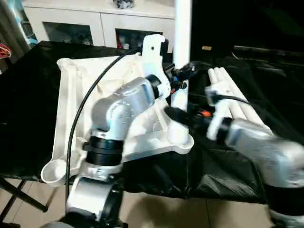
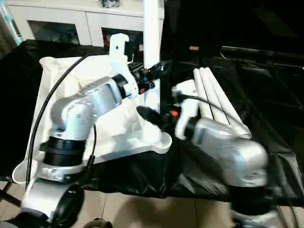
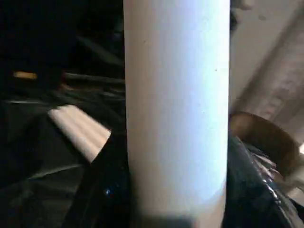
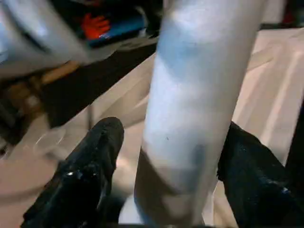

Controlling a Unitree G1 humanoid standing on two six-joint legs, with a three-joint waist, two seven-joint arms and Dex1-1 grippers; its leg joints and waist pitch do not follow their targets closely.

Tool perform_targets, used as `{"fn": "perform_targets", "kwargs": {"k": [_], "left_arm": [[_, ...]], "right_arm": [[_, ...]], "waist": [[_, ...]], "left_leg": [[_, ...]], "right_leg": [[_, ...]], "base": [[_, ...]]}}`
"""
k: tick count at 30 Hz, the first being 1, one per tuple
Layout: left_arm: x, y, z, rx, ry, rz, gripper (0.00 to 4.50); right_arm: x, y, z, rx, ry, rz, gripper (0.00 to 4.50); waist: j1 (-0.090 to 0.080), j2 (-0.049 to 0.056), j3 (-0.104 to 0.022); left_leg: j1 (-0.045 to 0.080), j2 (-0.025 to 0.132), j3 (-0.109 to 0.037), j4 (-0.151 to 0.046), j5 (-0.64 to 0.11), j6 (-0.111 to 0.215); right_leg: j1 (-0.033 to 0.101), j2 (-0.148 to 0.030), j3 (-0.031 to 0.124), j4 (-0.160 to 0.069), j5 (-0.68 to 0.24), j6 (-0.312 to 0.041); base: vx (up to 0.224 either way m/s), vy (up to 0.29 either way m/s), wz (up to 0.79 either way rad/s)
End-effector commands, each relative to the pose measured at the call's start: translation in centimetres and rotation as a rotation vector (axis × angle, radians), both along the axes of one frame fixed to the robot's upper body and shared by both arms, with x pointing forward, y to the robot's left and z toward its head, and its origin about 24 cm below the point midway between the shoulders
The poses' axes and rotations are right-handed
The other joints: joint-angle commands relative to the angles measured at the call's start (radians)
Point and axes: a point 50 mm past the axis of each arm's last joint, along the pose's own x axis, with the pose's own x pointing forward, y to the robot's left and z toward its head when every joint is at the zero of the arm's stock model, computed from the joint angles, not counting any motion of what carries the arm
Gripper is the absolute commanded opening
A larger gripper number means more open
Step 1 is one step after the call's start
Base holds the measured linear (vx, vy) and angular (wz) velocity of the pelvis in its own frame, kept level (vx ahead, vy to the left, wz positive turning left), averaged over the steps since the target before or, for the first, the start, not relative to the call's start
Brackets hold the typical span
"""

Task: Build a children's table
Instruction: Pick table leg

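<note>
The children's table top (image 1: 76, 109) lies upside down, ribbed side up, on the black sheet. One white leg (image 1: 182, 28) stands upright in its near right corner socket (image 1: 180, 137). My left gripper (image 1: 183, 75) is shut on this leg partway up, and its dark fingers (image 3: 107, 190) press against both sides of the tube (image 3: 175, 104). Lower down, just above the socket, my right gripper (image 1: 175, 114) stands open around the same leg (image 4: 194, 109). A gap shows between one black finger (image 4: 90, 175) and the tube.
Three spare white legs (image 1: 232, 95) lie side by side on the black-sheeted table (image 1: 28, 118), right of the top. An empty corner socket (image 1: 54, 171) hangs near the table's front edge. A white cabinet with glass doors (image 1: 95, 23) stands behind.
</note>
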Motion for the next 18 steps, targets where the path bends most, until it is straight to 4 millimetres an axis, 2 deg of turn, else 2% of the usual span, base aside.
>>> {"fn": "perform_targets", "kwargs": {"k": [1, 4, 7, 10, 15, 16, 18], "left_arm": [[-0.4, -0.1, 0.8, -0.031, -0.049, -0.059, 1.86], [-0.6, 0.1, 1.2, -0.069, -0.057, -0.117, 1.85], [-0.8, 0.2, 1.5, -0.107, -0.053, -0.16, 1.85], [-0.9, 0.2, 1.5, -0.106, -0.053, -0.187, 1.85], [-1.6, 0.0, 1.6, -0.115, -0.073, -0.253, 1.85], [-1.8, 0.0, 1.6, -0.113, -0.081, -0.273, 1.85], [-2.0, 0.0, 1.6, -0.117, -0.083, -0.283, 1.85]], "right_arm": [[-1.0, 0.2, 0.3, 0.022, 0.008, 0.118, 3.32], [-1.2, -0.4, 0.4, 0.021, 0.022, 0.15, 3.32], [-1.3, -0.7, 0.5, 0.023, 0.034, 0.187, 3.32], [-1.4, -1.0, 0.5, 0.018, 0.045, 0.232, 3.32], [-1.2, -1.3, 0.4, 0.017, 0.047, 0.242, 3.32], [-1.1, -1.5, 0.4, 0.019, 0.05, 0.25, 3.32], [-1.1, -1.6, 0.5, 0.025, 0.056, 0.261, 3.32]], "waist": [[0.002, 0.003, -0.066], [-0.001, -0.006, -0.064], [-0.002, -0.003, -0.064], [0.0, -0.005, -0.065], [0.007, -0.016, -0.065], [0.008, -0.022, -0.064], [0.012, -0.02, -0.064]], "left_leg": [[0.032, 0.043, -0.017, -0.061, -0.115, -0.015], [0.031, 0.044, -0.015, -0.062, -0.136, -0.009], [0.031, 0.044, -0.015, -0.06, -0.127, -0.002], [0.031, 0.044, -0.014, -0.058, -0.114, 0.012], [0.03, 0.046, -0.013, -0.058, -0.096, 0.028], [0.03, 0.047, -0.013, -0.057, -0.093, 0.032], [0.03, 0.047, -0.012, -0.058, -0.094, 0.033]], "right_leg": [[0.042, -0.064, 0.028, -0.069, 0.061, -0.206], [0.042, -0.068, 0.028, -0.075, 0.005, -0.221], [0.042, -0.069, 0.028, -0.073, 0.001, -0.231], [0.04, -0.068, 0.028, -0.073, 0.007, -0.239], [0.041, -0.072, 0.027, -0.07, 0.002, -0.246], [0.04, -0.071, 0.026, -0.07, 0.004, -0.248], [0.039, -0.072, 0.026, -0.07, -0.005, -0.249]], "base": [[0.0, 0.0, 0.0], [0.0, 0.0, 0.0], [0.0, 0.0, 0.0], [0.0, 0.0, 0.0], [0.0, 0.0, 0.0], [0.0, 0.0, 0.0], [0.0, 0.0, 0.0]]}}
